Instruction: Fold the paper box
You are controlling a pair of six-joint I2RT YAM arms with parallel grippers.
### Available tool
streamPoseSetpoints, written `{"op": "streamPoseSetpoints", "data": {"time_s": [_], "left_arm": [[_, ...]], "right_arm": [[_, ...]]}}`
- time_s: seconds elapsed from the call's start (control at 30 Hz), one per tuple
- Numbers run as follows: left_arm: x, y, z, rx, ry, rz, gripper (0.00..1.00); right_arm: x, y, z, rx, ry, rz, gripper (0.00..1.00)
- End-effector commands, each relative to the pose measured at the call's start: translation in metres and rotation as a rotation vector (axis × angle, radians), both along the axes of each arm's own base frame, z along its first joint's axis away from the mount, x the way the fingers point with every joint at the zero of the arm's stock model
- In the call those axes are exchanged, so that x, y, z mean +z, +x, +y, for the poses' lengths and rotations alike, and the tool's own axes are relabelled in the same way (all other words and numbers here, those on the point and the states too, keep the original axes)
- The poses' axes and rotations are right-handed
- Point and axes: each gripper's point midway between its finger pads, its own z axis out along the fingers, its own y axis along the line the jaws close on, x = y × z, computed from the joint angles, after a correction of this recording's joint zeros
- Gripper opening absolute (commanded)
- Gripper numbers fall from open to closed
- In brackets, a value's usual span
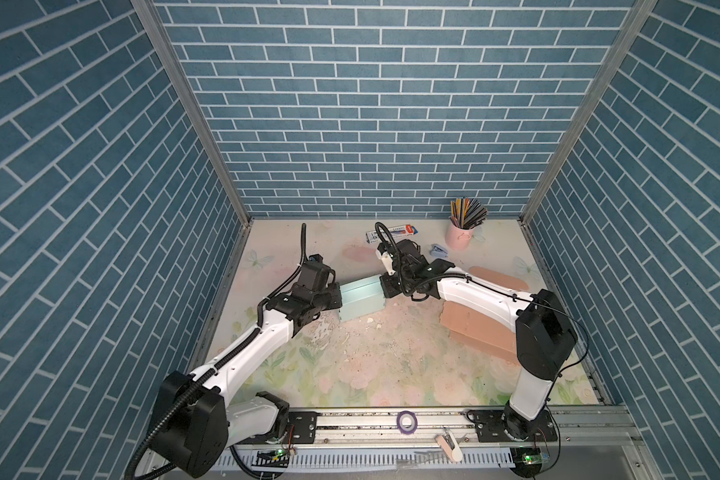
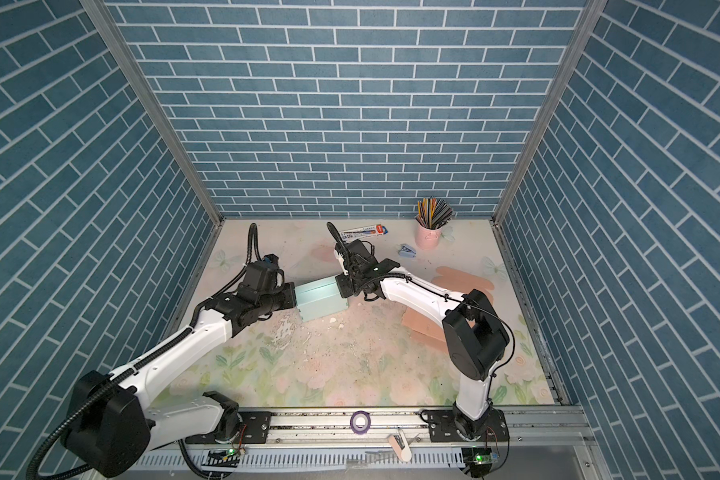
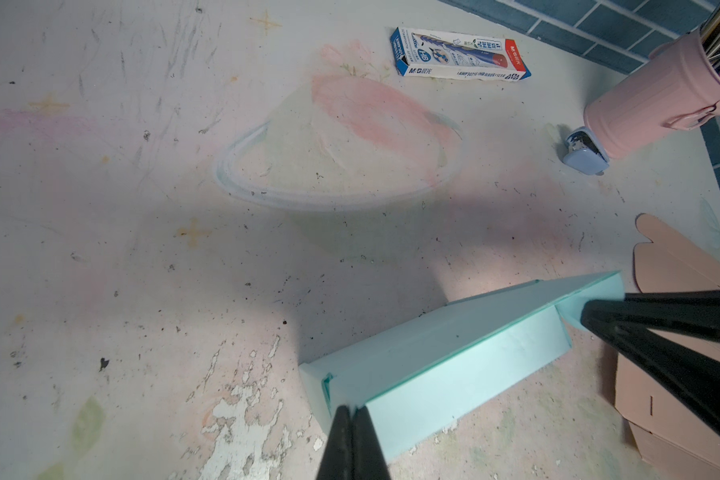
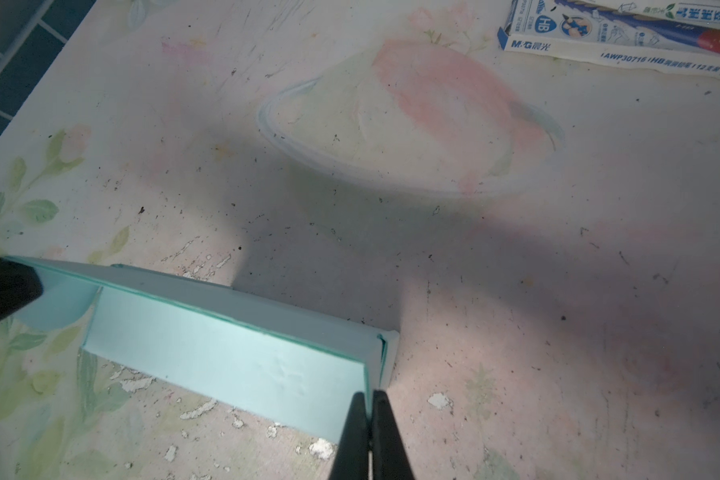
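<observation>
Mint-green paper box, one item. It sits left of centre on the floral worktop, long and low, spanning the gap between my two arms. Its long top panel stands out past the front face.

Left jaws: closed tight, tips together on the thin edge at the box's left end, as the left wrist view shows.

Right jaws: closed tight, pinching the edge at the box's right end, as the right wrist view shows.

Other stock on the worktop:
- Pencil carton, flat, near the back wall.
- Pink cup of pencils, upright, at the rear right.
- Blue stapler, just beside the cup.
- Pink card blanks, flat, partly under my right arm.
- Purple tape roll, on the front rail.
</observation>
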Motion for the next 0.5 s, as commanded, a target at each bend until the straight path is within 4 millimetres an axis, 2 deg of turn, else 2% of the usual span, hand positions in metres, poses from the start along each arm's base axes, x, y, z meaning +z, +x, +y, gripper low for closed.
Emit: {"op": "streamPoseSetpoints", "data": {"time_s": [0.0, 0.47], "left_arm": [[0.003, 0.001, -0.015, -0.03, -0.049, -0.017, 0.0], [-0.004, 0.001, -0.02, -0.022, -0.054, -0.015, 0.0]], "right_arm": [[0.024, -0.019, 0.023, 0.058, 0.098, 0.003, 0.01], [0.008, -0.024, 0.024, 0.054, 0.088, 0.029, 0.01]]}}
